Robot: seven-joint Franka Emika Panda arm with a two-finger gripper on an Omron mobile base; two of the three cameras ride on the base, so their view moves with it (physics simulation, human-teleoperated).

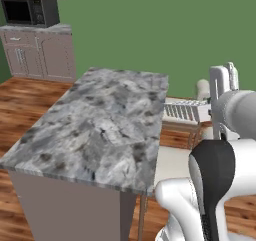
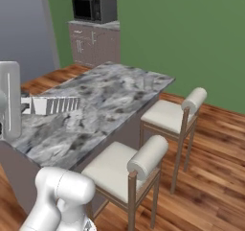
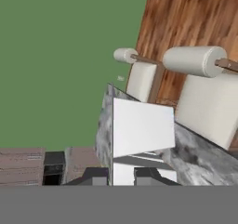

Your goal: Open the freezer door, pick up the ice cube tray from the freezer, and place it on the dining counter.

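Note:
My gripper (image 1: 209, 111) is shut on the ice cube tray (image 1: 184, 110), a small white tray with ribbed cells. I hold it by one end, clear of any surface. It hangs by the stool-side edge of the dining counter (image 1: 100, 130), a little above the marbled top. From the right, the ice cube tray (image 2: 53, 104) juts out of my gripper (image 2: 26, 105) over the near part of the dining counter (image 2: 115, 88). In the hand view, the tray's plain white face (image 3: 142, 128) rises just above my gripper (image 3: 123, 175), with the dining counter (image 3: 197, 155) behind it. The freezer and freezer door are out of view.
Two white-cushioned stools (image 2: 167, 114) (image 2: 122, 170) stand along the counter's right side. Taupe cabinets (image 1: 37, 52) with a black microwave (image 1: 25, 12) line the far wall. A tall grey surface (image 2: 21, 28) stands at the far left. Wooden floor surrounds the island.

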